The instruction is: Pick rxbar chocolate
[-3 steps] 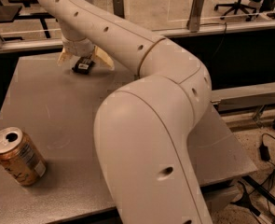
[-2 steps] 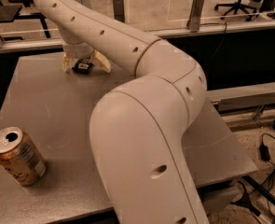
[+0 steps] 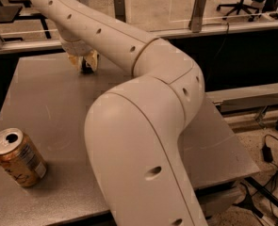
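Note:
The rxbar chocolate (image 3: pixel 85 69) shows as a small dark piece on the far left part of the grey table (image 3: pixel 58 107). Most of it is hidden by my gripper. My gripper (image 3: pixel 84 63) comes down on it from above, at the end of the long white arm (image 3: pixel 129 46). The yellowish fingers (image 3: pixel 94 60) stand close on either side of the bar and are closing on it. The bar is still low at the table's surface.
An orange-brown can (image 3: pixel 17 157) stands tilted at the table's front left corner. My arm's large elbow (image 3: pixel 143 145) covers the middle and front of the table. A rail with posts (image 3: pixel 197 11) runs behind the table. Cables lie on the floor at the right (image 3: pixel 270 149).
The fingers have drawn together around the dark bar. The arm has shifted slightly.

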Controlling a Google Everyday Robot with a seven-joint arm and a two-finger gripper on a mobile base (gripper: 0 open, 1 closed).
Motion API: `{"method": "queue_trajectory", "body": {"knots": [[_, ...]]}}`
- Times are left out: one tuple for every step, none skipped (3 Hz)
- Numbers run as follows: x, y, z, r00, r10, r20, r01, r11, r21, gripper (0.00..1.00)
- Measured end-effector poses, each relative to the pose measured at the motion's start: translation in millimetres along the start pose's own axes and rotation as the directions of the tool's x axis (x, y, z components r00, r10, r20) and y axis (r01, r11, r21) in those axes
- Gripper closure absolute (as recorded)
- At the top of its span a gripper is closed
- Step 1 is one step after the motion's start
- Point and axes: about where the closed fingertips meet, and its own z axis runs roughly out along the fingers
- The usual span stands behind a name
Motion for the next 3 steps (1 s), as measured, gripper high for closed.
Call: {"method": "queue_trajectory", "body": {"knots": [[1.5, 0.0, -4.4, 1.0, 0.0, 0.0, 0.0, 1.0, 0.0, 1.0], [1.0, 3.5, -16.4, 0.999, 0.022, -0.026, -0.022, 0.9998, 0.0, 1.0], [-2.3, 10.9, -35.6, 0.997, 0.057, -0.054, -0.057, 0.9983, 0.01, 1.0]]}}
